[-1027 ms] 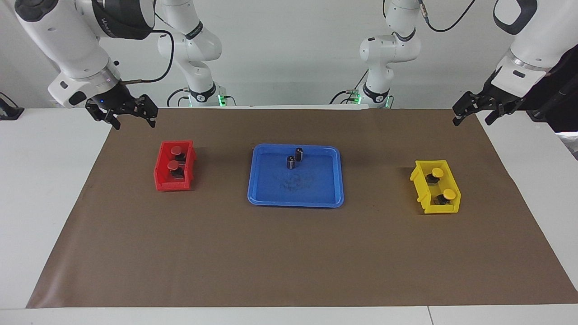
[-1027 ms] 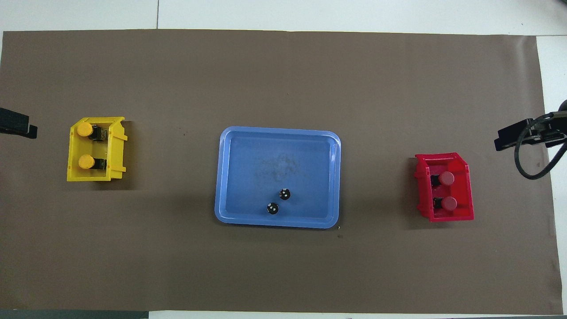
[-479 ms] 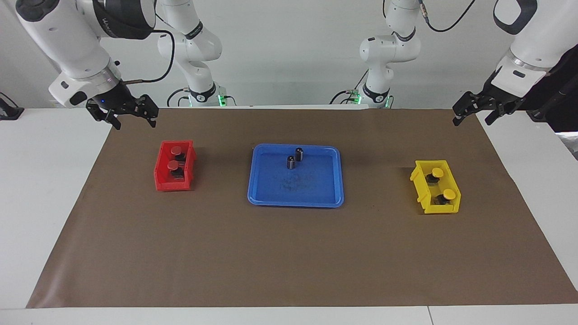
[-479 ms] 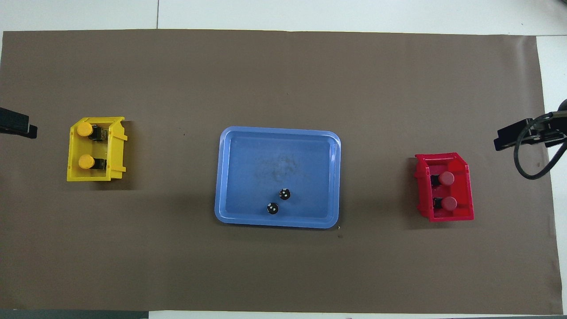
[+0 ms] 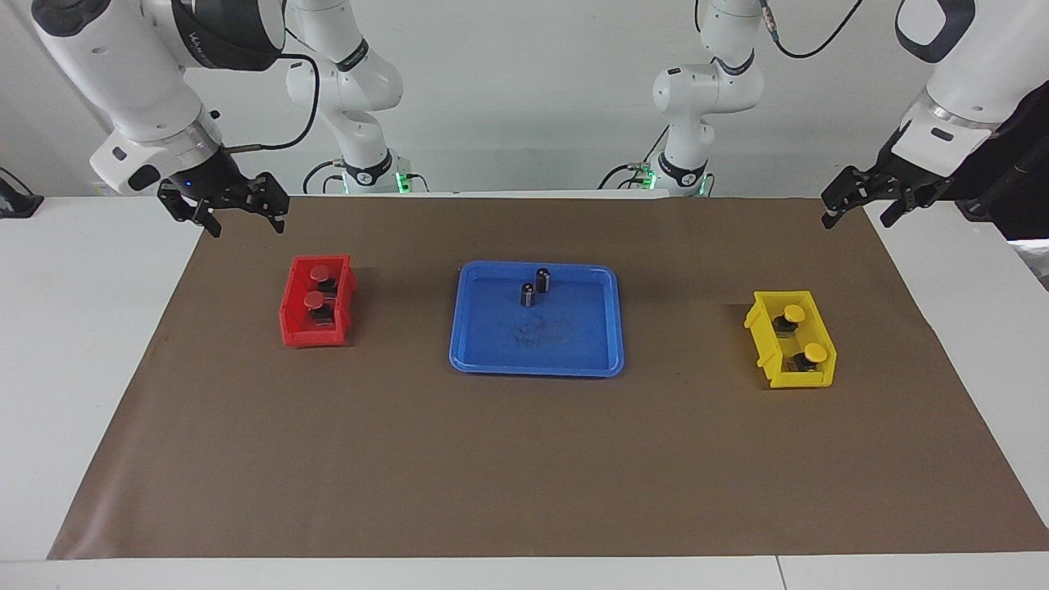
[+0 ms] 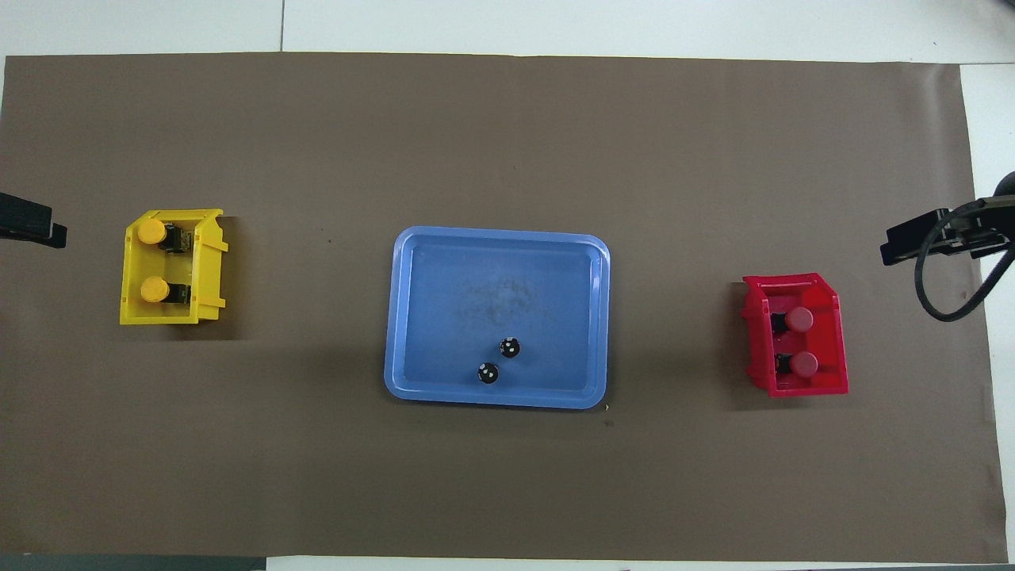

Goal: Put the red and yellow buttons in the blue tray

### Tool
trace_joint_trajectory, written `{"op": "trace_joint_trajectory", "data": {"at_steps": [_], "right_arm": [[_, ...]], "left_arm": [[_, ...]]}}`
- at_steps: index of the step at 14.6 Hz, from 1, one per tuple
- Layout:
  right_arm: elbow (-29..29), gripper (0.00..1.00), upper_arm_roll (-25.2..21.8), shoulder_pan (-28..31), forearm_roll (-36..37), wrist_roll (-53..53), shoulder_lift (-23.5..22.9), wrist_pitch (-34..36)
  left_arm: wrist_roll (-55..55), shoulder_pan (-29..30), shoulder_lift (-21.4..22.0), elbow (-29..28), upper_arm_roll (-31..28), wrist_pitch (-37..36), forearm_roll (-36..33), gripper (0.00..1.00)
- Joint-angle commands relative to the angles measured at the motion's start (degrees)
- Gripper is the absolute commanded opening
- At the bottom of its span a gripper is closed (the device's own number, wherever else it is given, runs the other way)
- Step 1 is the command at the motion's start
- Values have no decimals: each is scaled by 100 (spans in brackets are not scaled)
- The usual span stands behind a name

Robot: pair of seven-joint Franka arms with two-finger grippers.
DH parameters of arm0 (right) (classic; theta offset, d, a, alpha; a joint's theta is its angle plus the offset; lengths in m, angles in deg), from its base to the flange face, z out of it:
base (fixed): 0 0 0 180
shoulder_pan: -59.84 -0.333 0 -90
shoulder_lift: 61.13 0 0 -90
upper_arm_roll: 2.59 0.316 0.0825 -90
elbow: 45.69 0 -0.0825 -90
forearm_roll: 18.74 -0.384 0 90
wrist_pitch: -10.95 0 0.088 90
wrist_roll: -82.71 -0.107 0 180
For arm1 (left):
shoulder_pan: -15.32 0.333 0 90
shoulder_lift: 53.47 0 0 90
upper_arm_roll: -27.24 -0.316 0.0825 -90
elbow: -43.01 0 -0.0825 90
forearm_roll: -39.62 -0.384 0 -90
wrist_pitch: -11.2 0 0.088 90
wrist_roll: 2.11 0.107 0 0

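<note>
**Four buttons sorted by colour, none in the tray yet**

Two red buttons (image 5: 315,287) sit one behind the other in a small deep red bin (image 5: 288,315) toward the right arm's end of the counter (image 5: 492,475), and two yellow buttons (image 5: 803,332) sit the same way in a small deep yellow bin (image 5: 758,328) toward the left arm's end. Each stands upright with its black base showing below the cap. The blue tray (image 5: 574,360) lies between the two bins, well apart from both. Two small dark cylinders (image 5: 534,287) stand upright in the part of it nearer the robots, leaving most of its floor bare for the buttons.

This layout looks made for a split job: each bin lies on the side of one arm, so each arm can likely serve its own colour and carry it inward to the shared tray.

The right gripper (image 5: 244,220) hangs over the corner of the brown mat, near the red bin but not above it, pointing down and holding nothing; its fingers stand apart. The left gripper (image 5: 856,211) hangs over the mat's edge at the other end, clear of the yellow bin, fingers spread wide and empty. Neither touches anything. No pick has begun; the right arm seems closer to starting.
</note>
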Motion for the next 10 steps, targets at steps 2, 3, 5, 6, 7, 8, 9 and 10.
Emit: {"op": "trace_joint_trajectory", "data": {"at_steps": [2,3,5,6,7,8,9,10], "right_arm": [[401,78,29,-112,-44,-77,80,-443],[533,77,21,-112,-53,-69,62,-592],[953,77,21,-120,-53,-43,1,-1048],[1252,77,29,-85,-53,-25,-8,-1355],[1559,75,21,-76,-70,-25,1,-1663],[1849,74,21,-76,-71,-16,1,-1944],[2131,74,21,-85,-71,-16,1,-2269],[2473,74,21,-85,-71,-7,18,-2612]], "left_arm": [[20,5,78,-88,9,-45,-44,100],[29,14,87,-88,9,-45,-44,100],[20,14,87,-96,9,-45,-44,100],[20,5,78,-88,9,-45,-44,100],[20,14,78,-88,9,-45,-44,100],[20,14,78,-88,9,-45,-44,100],[20,14,87,-88,9,-45,-44,100],[20,14,87,-88,9,-45,-44,100]]}}
